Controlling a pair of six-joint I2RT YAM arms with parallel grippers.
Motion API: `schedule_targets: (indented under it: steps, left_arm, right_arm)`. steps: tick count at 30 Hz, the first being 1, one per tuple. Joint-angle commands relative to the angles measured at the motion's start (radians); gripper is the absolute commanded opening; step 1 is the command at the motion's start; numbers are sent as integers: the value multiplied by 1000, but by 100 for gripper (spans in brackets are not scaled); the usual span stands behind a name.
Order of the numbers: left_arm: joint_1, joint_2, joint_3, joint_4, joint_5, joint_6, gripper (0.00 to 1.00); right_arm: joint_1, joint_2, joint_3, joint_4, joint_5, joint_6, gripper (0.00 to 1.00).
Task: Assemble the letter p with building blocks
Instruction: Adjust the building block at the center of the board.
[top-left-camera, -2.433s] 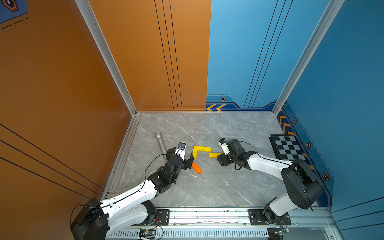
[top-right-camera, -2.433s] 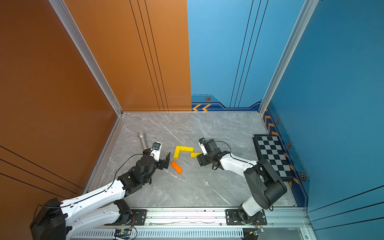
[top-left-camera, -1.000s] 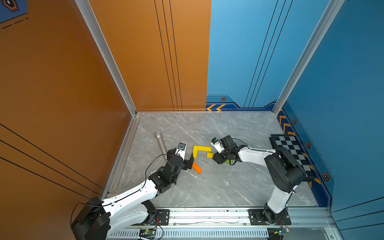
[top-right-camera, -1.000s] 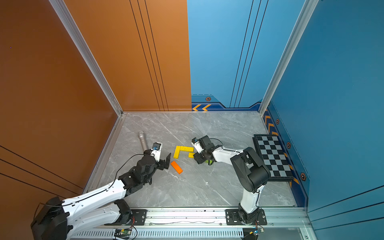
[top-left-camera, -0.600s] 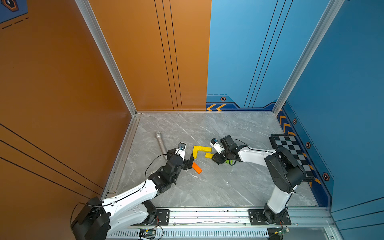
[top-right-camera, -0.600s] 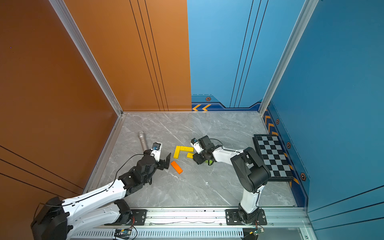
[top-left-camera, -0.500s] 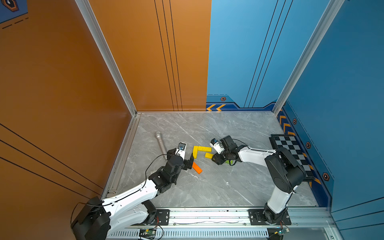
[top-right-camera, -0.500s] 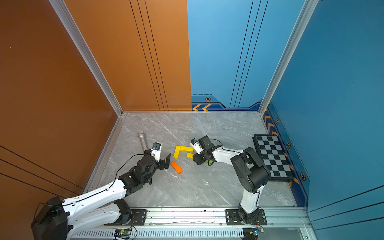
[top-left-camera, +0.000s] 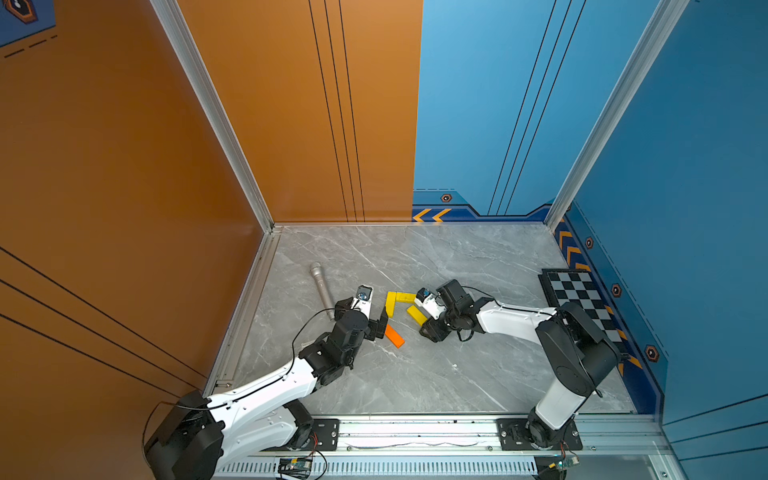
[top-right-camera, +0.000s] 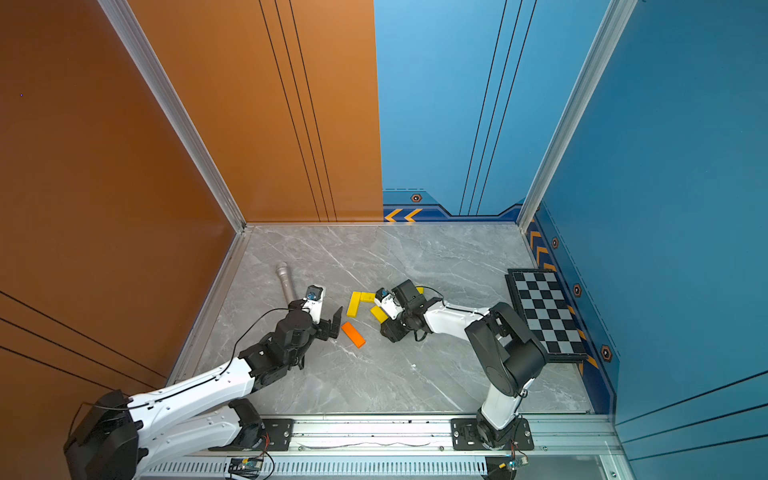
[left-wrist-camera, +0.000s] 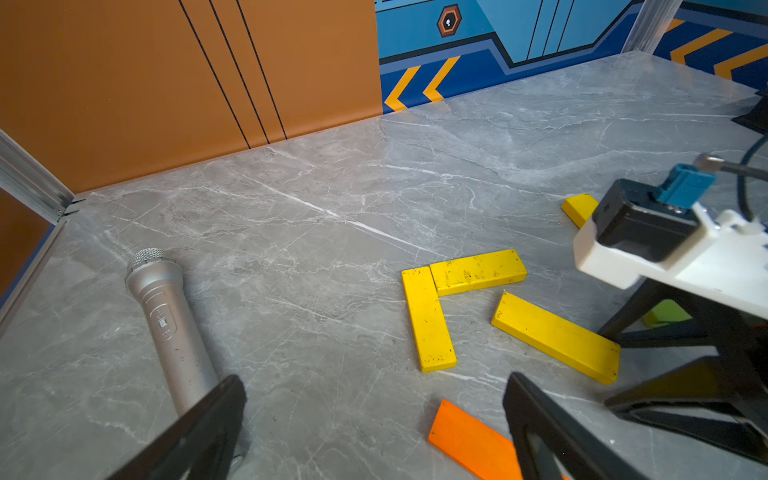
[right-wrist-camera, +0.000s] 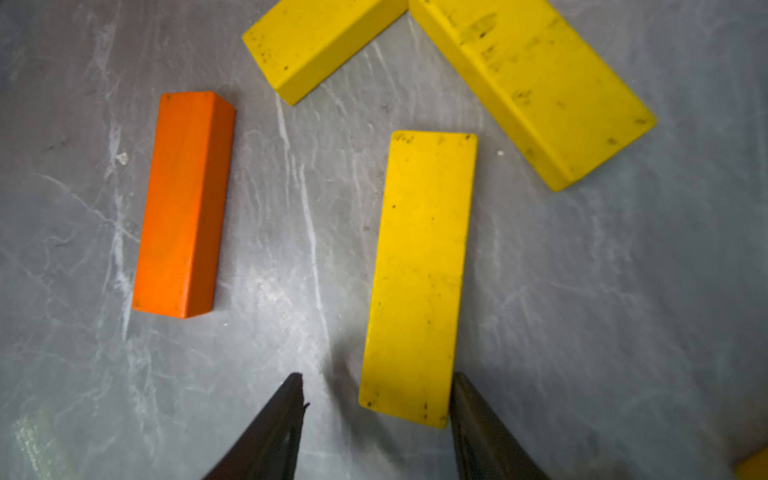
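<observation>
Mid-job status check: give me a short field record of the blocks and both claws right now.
left claw: open, empty
right claw: open, straddling one end of the loose yellow bar
yellow L pair: two bars meeting at a corner
loose yellow bar: flat, apart from the L
fourth yellow bar: mostly hidden by right arm
orange bar: flat, loose, near left claw
green block: beneath right arm, partly hidden
letter p: not yet formed
extras: silver microphone, chequered board

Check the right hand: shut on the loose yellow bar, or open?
Open. In the right wrist view the right hand straddles the end of the loose yellow bar; one finger meets its edge, the other stands clear.
</observation>
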Motion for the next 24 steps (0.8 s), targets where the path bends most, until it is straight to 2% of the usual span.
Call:
schedule_targets:
  steps: [1, 7, 11, 15, 18, 20, 23, 24]
  left_arm:
    - [12, 10, -9, 14, 14, -13, 99]
    - [13, 18, -7, 14, 21, -10, 99]
    - [17, 39, 0, 14, 33, -3, 99]
    - [17, 113, 27, 12, 79, 15, 97]
    - [15, 172, 54, 14, 143, 19, 74]
    - [12, 202, 70, 14, 168, 4, 50]
    - [3, 226, 79, 43, 201, -26, 39]
    - [3, 232, 83, 57, 224, -26, 35]
  right_arm:
    - [-1, -35, -35, -13, -56, 3, 59]
    - [-68, -47, -41, 42, -89, 72, 59]
    - [-78, -50, -18, 55, -78, 119, 53]
    - [-78, -89, -21, 71, -55, 157, 37]
    - [-80, -111, -21, 63, -25, 186, 18]
    - [-77, -113, -16, 50, -29, 196, 9]
    - [-76, -107, -2, 37, -22, 210, 0]
    - [-76, -105, 1, 37, -15, 219, 0]
